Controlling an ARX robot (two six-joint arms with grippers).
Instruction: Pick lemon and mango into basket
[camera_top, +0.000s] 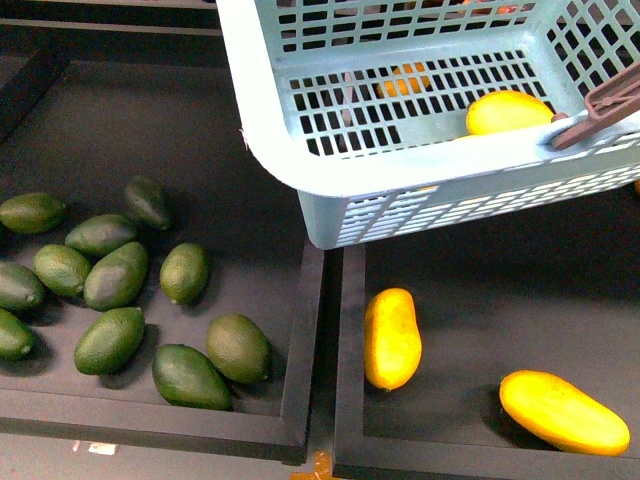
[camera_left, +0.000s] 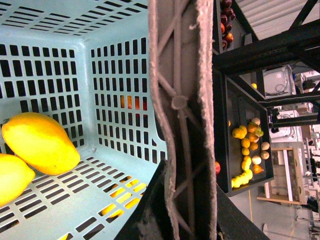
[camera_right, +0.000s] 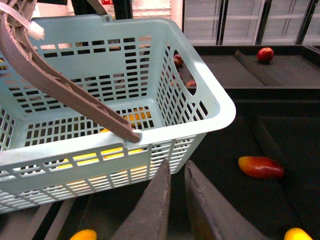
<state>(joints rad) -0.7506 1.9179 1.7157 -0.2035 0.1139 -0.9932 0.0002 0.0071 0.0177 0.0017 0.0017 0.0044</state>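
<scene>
The teal basket (camera_top: 300, 150) hangs tilted above the trays. My left gripper (camera_left: 184, 200) is shut on the basket's brown handle (camera_left: 180, 110), which runs between the jaws. In the front view a small oval yellow fruit (camera_top: 508, 112), seemingly the lemon, rests on the basket floor. The left wrist view shows two yellow fruits there (camera_left: 40, 142) (camera_left: 12, 177); I cannot tell them apart. Two long yellow mangos (camera_top: 392, 338) (camera_top: 563, 411) lie in the black tray under the basket. My right gripper (camera_right: 177, 172) is shut and empty, just outside the basket's corner (camera_right: 220, 112).
Several dark green oval fruits (camera_top: 115, 275) fill the left tray, divided from the mango tray by a raised black rim (camera_top: 322, 330). A red-yellow mango (camera_right: 261, 167) and a red apple (camera_right: 265, 54) lie in trays beyond the right gripper. Shelves with mixed fruit (camera_left: 247, 150) stand behind.
</scene>
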